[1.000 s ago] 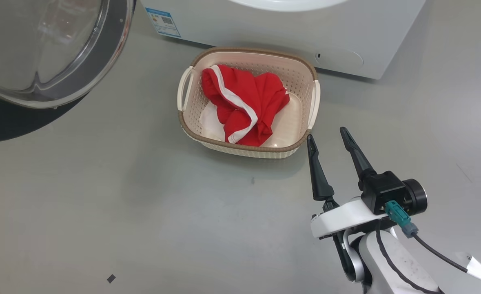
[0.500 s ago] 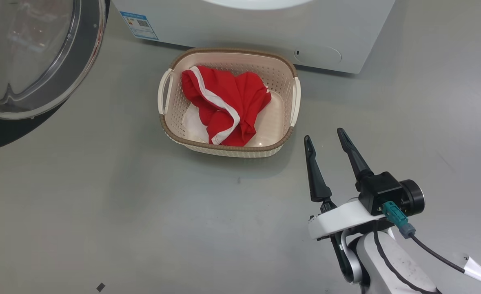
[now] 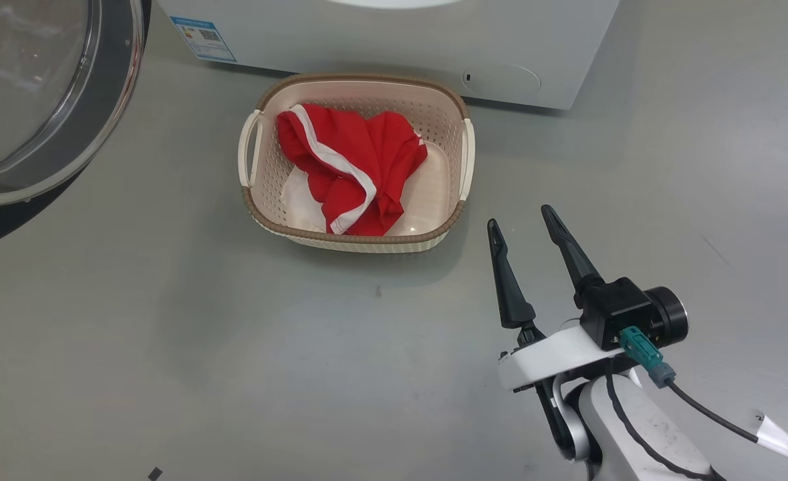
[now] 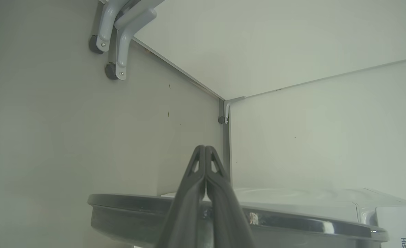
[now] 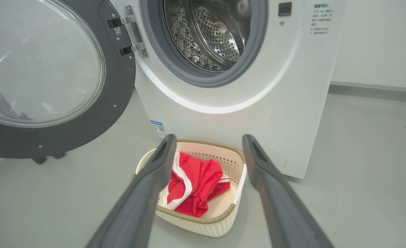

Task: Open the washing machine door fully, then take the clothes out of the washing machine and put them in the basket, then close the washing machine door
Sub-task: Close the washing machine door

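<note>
The red clothes (image 3: 350, 170) with white trim lie bunched in the cream basket (image 3: 260, 200) on the floor in front of the white washing machine (image 3: 394, 40). The washing machine door (image 3: 46, 100) stands swung open at the far left; its glass and black rim (image 5: 120, 86) show beside the bare steel drum (image 5: 213, 31). My right gripper (image 3: 520, 224) hovers open and holds nothing, right of and nearer than the basket (image 5: 203, 224). My left gripper (image 4: 205, 148) is shut, holds nothing, and points over the door's dark rim (image 4: 137, 213) toward a wall corner.
Grey floor (image 3: 200, 347) spreads around the basket. A small dark scrap (image 3: 155, 473) lies on it near the bottom edge. Grey bracket legs on castors (image 4: 113, 41) stand by the wall. The machine's round cover (image 3: 504, 79) sits low on its front.
The head camera has shifted, so basket and machine slide left in the picture. The right gripper stays open at about the same spot. The clothes lie unchanged.
</note>
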Controlling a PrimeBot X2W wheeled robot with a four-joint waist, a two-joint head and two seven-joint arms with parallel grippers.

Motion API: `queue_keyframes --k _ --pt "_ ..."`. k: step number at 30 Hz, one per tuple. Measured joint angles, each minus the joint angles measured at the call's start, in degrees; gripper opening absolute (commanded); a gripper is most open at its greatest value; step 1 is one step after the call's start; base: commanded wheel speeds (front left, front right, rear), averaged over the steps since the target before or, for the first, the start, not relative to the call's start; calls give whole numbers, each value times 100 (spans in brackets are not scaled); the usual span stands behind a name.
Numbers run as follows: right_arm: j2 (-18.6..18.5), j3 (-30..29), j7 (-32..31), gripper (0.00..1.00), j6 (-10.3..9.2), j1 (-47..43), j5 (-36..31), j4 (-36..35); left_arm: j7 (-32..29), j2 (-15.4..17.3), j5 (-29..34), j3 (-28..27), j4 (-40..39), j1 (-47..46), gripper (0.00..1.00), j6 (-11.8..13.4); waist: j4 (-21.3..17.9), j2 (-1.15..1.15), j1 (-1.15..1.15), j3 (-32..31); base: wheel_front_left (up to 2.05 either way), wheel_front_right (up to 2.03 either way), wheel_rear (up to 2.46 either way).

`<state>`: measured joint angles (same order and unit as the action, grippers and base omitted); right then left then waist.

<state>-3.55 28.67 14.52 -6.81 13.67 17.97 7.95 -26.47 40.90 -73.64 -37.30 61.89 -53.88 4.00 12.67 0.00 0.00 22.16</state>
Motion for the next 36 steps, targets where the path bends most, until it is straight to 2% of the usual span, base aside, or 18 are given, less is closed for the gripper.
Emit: queue_keyframes --k 14,36 --pt "0 -5 0 100 -40 23 -2 -18 -698 -45 0 304 268 -312 0 -31 -71 0 0 87 0 0 0" --pt "1 -118 0 100 -41 44 -40 -16 -1664 -45 -49 533 605 -511 0 -374 -101 0 0 33 0 0 0"
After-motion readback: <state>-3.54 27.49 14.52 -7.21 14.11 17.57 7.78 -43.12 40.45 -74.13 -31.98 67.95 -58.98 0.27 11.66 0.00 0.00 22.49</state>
